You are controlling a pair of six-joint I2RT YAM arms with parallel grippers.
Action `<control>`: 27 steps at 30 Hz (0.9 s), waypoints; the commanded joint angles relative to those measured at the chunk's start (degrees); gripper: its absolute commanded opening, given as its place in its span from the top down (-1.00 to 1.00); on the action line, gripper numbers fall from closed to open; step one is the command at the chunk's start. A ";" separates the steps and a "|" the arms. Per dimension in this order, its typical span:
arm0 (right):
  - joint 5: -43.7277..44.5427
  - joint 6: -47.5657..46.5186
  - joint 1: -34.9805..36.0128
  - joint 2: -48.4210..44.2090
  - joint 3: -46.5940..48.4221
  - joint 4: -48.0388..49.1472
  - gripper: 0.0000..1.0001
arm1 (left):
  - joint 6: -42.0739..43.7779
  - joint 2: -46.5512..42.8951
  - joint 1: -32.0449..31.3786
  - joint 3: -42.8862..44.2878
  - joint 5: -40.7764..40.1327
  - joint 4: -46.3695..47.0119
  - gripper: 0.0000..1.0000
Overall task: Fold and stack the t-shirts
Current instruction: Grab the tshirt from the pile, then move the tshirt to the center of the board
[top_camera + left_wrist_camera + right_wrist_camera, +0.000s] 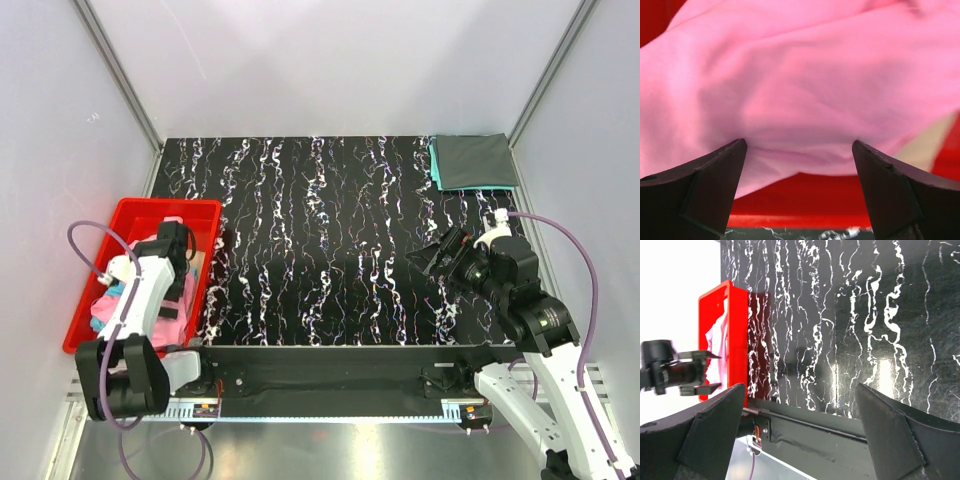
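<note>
left gripper [800, 150] hangs wide open right over the pink t-shirt [805, 75] bunched in the red bin [135, 207], cloth just at its tips, while the right gripper [432, 260], also open and empty, is way off across the table [300, 200], so left's the closer arm

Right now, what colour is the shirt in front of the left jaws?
Bright pink shirt; left wrist view shows it best.
</note>
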 commanded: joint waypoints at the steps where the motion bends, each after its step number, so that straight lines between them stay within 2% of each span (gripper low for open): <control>1: -2.68 -1.36 0.29 0.28 2.28 2.52 -1.00 | -7.72 2.59 1.62 -3.44 -2.07 0.75 -0.91; 5: -1.80 -2.94 0.29 0.54 2.90 2.43 -0.99 | -8.16 5.24 3.03 -6.61 1.10 5.48 -0.83; 7: -1.54 -3.38 0.37 1.07 3.60 1.73 -0.99 | -6.07 5.06 3.12 -7.15 1.63 6.90 -0.09; 9: -1.36 -3.38 0.29 1.68 4.30 1.29 -1.00 | -3.26 2.97 3.03 -5.58 1.63 7.00 0.74; 10: -1.10 -3.38 0.29 1.95 4.48 0.85 -1.00 | 0.41 1.73 3.12 -2.87 1.63 6.91 1.00; 12: -0.92 -3.38 0.37 2.30 4.57 0.76 -0.99 | 4.82 -2.73 2.94 1.18 2.68 6.73 1.00; 13: -0.14 -3.38 0.29 2.48 4.48 0.41 -0.99 | 9.98 -4.24 3.03 6.25 3.38 7.26 1.00; 16: 1.79 -3.12 0.37 2.48 3.69 -0.03 -0.99 | 17.12 -11.00 1.19 15.84 5.75 10.59 1.00; 17: 2.15 -3.03 0.29 2.48 3.52 -0.29 -0.99 | 20.28 -12.85 0.92 17.27 7.68 17.21 1.00; 18: 2.42 -3.12 0.20 2.48 3.43 -0.38 -1.00 | 23.27 -16.00 0.75 18.16 13.44 21.54 1.00; 19: 3.29 -2.86 0.37 2.65 3.43 -0.99 -0.99 | 25.04 -17.16 0.57 19.90 15.93 24.81 1.00; 23: 4.61 -1.54 0.37 3.01 4.65 -2.31 -0.99 | 24.18 -17.27 -0.13 26.85 28.32 33.60 1.00; 24: 4.70 -1.19 0.37 2.83 4.83 -2.40 -0.99 | 24.53 -15.26 -0.57 29.04 36.88 35.98 1.00; 25: 4.62 -0.75 0.29 2.74 5.01 -2.05 -0.99 | 24.27 -14.20 -1.96 29.50 41.75 39.05 1.00; 27: 4.61 -0.66 0.37 2.04 5.01 -1.70 -0.99 | 22.69 -10.87 -5.30 29.24 54.37 52.04 1.00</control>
